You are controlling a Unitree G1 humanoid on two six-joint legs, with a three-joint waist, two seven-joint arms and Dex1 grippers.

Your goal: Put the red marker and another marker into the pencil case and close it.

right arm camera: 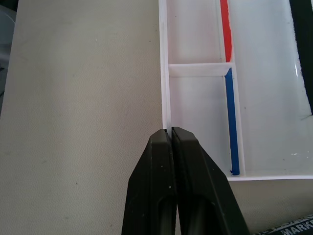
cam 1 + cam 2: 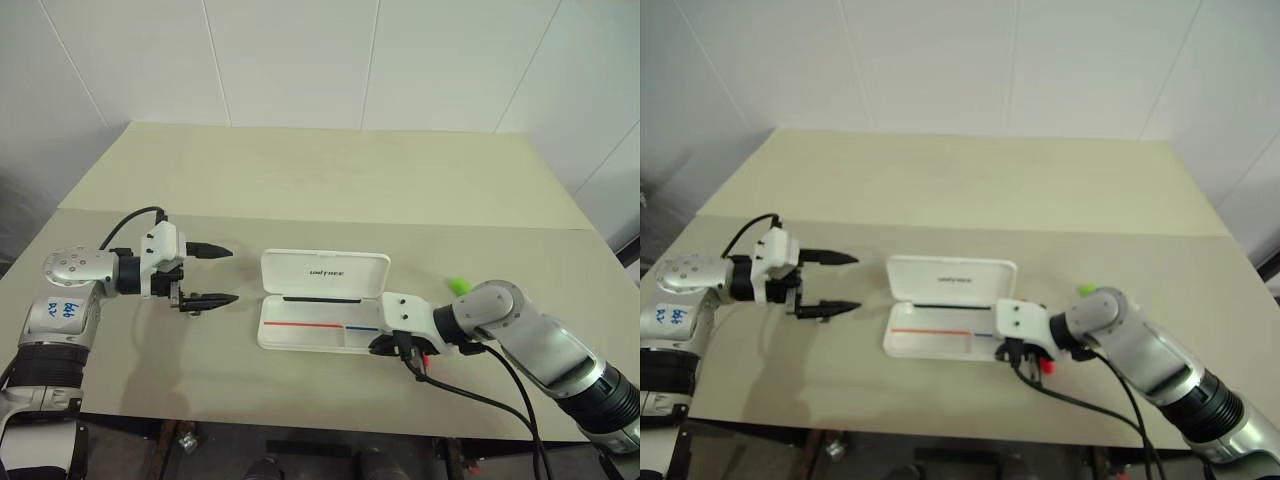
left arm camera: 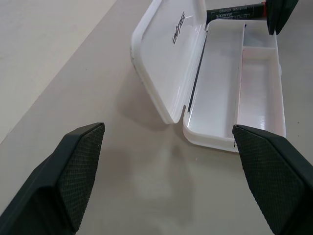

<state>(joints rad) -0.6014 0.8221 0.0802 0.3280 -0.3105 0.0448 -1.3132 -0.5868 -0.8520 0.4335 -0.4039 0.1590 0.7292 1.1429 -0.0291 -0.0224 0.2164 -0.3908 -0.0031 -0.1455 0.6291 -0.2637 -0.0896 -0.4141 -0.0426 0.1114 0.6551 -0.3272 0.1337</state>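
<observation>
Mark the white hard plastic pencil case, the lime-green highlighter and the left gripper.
White hard plastic pencil case [image 2: 324, 271], left eye view, open lid.
Lime-green highlighter [image 2: 460, 286], left eye view, visible end.
Left gripper [image 2: 222, 275], left eye view, between fingertips.

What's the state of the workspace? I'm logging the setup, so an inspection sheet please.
Surface: beige table, seam across it.
Job's things: pencil case open, tray empty; red-capped marker on the table off its right end; green marker behind the right arm.
Clutter: nothing seen.
Grippers: left gripper open, left of the case; right gripper shut at the case's rim.
Cables: black cable at each wrist.
Surroundings: white wall.
</observation>
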